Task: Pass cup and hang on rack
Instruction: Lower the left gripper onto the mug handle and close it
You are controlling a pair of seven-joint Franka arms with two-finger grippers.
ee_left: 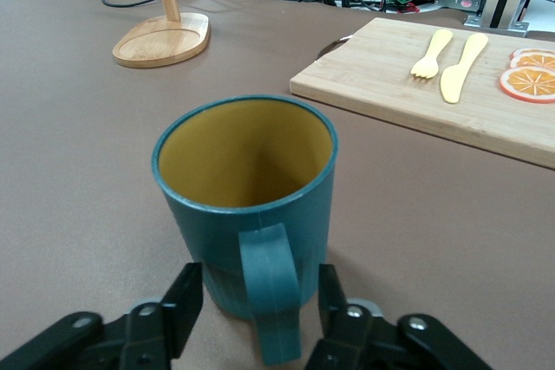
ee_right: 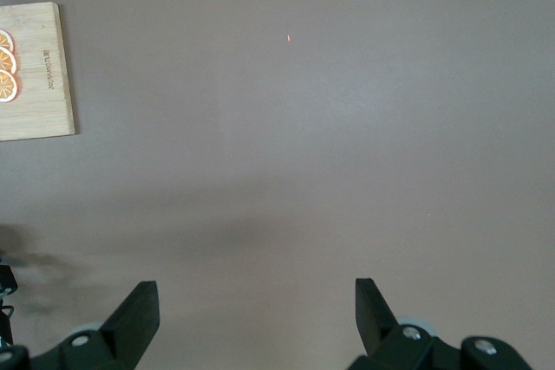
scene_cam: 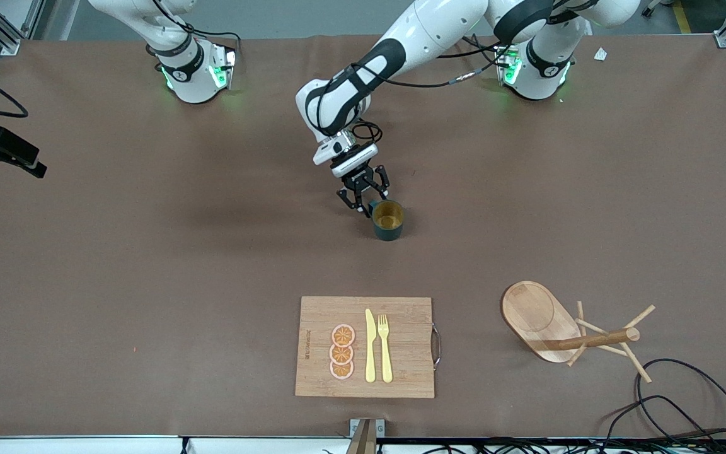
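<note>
at mid-table, the left gripper [ee_left: 260, 301] straddles the cup [ee_left: 245, 201] handle, fingers spread, apparently to lift it; right gripper [ee_right: 256, 314] waits spread.

Matt teal cup [ee_left: 251, 205], pale wooden rack [scene_cam: 542, 321], bamboo-grained cutting board [scene_cam: 401, 372], matt brown table [scene_cam: 149, 252].

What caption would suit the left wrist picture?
Left gripper straddles the handle of the upright cup, fingers not yet clamped.
</note>
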